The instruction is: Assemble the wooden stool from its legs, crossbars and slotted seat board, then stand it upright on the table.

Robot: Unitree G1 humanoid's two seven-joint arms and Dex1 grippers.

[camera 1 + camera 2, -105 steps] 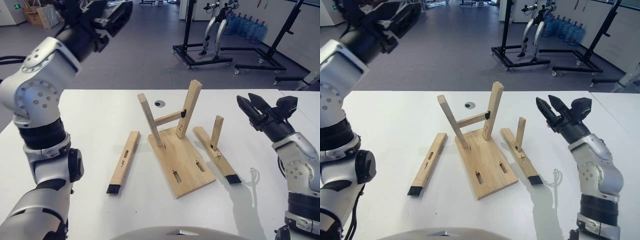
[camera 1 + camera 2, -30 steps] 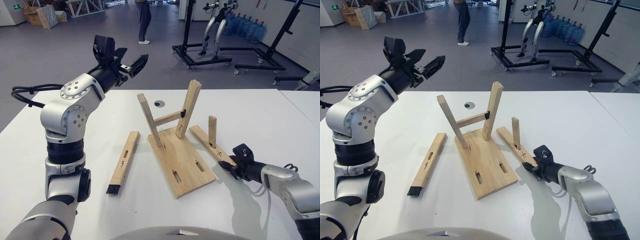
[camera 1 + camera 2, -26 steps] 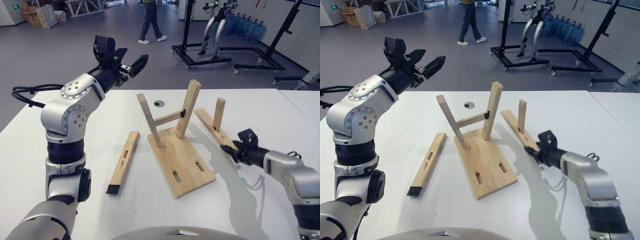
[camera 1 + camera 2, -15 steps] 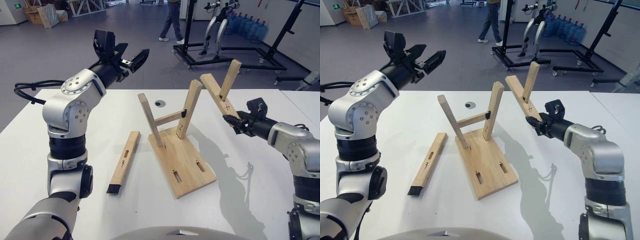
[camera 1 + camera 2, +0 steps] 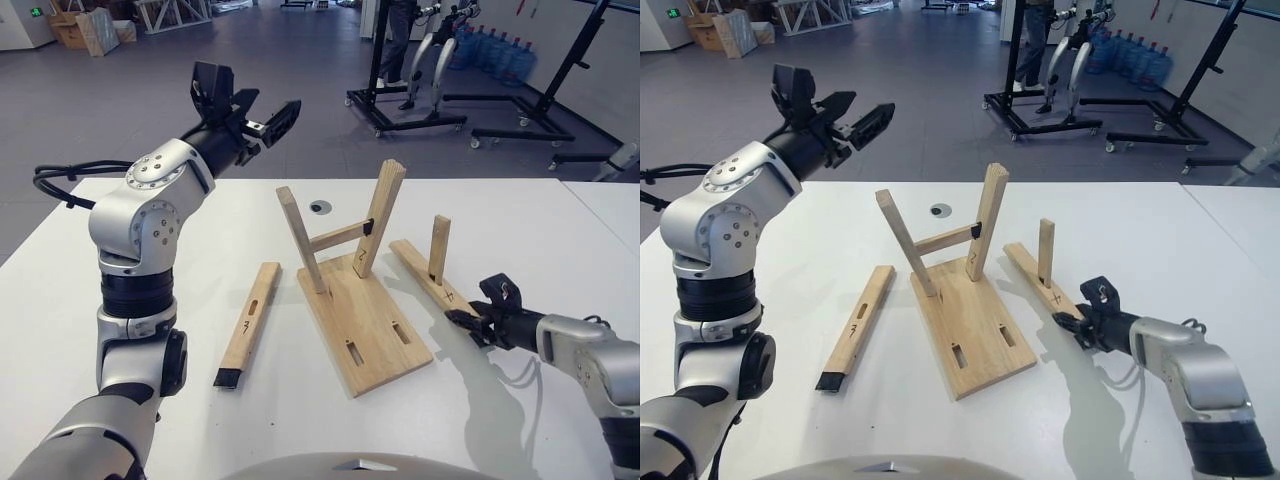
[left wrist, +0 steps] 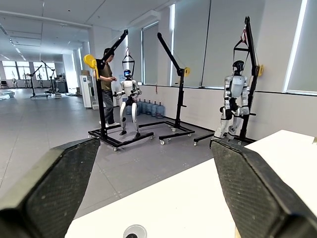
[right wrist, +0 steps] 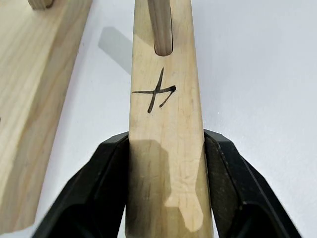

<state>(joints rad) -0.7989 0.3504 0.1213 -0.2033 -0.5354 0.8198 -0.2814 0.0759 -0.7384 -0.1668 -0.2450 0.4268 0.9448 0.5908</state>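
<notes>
Silver L arm, blk claw, cable

The seat board is seen in pale, grained wood cut by dark slots, on a white table. Left of the board, a loose leg of the same pale wood is tipped with a black cap and marked in dark pen. Right of the board, the marked leg bears a black pen stroke between the black fingers of the right gripper. The left gripper, raised to the left of the board, is also black.
</notes>
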